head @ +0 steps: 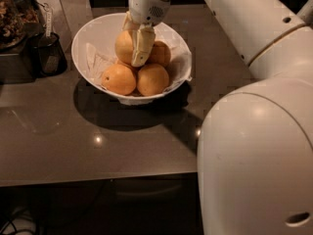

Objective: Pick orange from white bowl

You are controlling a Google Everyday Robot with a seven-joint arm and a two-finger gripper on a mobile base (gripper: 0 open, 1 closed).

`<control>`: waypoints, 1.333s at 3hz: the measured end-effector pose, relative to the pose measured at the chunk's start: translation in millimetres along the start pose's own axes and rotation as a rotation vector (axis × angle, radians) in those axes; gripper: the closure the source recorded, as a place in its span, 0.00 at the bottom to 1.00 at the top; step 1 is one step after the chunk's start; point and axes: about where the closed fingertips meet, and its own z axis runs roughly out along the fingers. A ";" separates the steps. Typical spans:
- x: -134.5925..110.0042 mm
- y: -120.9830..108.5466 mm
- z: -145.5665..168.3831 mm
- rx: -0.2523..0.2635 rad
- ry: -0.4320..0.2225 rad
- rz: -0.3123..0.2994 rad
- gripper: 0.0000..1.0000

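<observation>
The white bowl (83, 35) stands on the dark table, lined with crumpled white paper. In it lies the orange (124, 47), large and pale, on top of three smaller, deeper-orange oranges (119, 79). My gripper (133, 42) reaches down into the bowl from above. One finger (142, 45) lies across the orange's right front side and the other sits behind its upper left. The fingers grip the orange, which still rests on the pile.
A dark cup (49, 53) with a tagged utensil stands just left of the bowl, beside a dark tray of snacks (12, 13). My white arm (254, 131) fills the right side. The table's front edge (98, 177) runs across below.
</observation>
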 end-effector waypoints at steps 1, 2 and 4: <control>-14.1 12.3 -25.9 0.084 -0.097 -0.061 1.00; -22.6 39.9 -58.8 0.221 -0.222 -0.083 1.00; -77.5 112.7 -93.3 0.472 -0.437 -0.118 1.00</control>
